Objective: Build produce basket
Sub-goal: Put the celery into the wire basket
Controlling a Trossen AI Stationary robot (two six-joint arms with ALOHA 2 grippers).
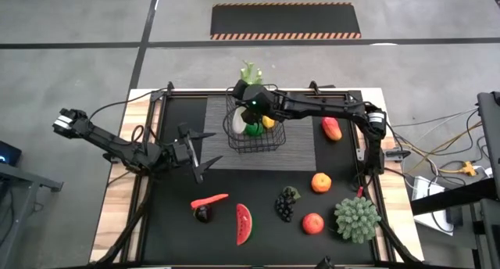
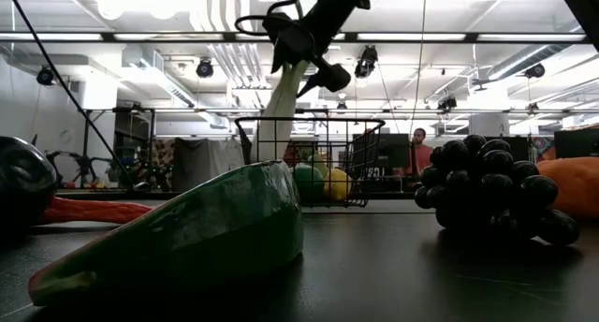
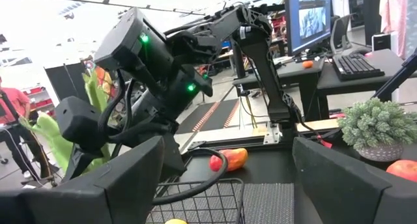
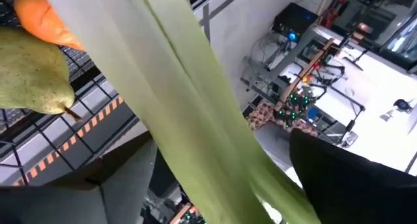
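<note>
The black wire basket [image 1: 258,134] stands on a grey mat in the far middle of the table, with a lemon [image 1: 269,122] and a green fruit [image 1: 251,130] inside. My right gripper [image 1: 251,99] hovers over it, shut on the green leek [image 1: 249,70], which also shows in the low view [image 2: 281,97]. My left gripper [image 1: 205,155] waits open, left of the basket and near the mat's corner. On the near half lie a chili [image 1: 209,199], a watermelon slice [image 1: 244,224], grapes [image 1: 286,204], an orange [image 1: 321,182] and an apple [image 1: 313,223]. My right gripper pinches the leek's pale green stalk [image 4: 195,120] between its two fingers [image 4: 352,178], which lie across it about midway along. The leek is tilted: its leaves [image 1: 249,70] point up and toward the far edge, and its white end [image 1: 238,122] is down inside the basket.
A red-yellow fruit [image 1: 332,129] lies right of the basket just off the mat. A potted green plant [image 1: 357,218] stands at the near right corner. A dark round vegetable [image 1: 203,214] sits beside the chili. There is free room between the left gripper and the near produce.
</note>
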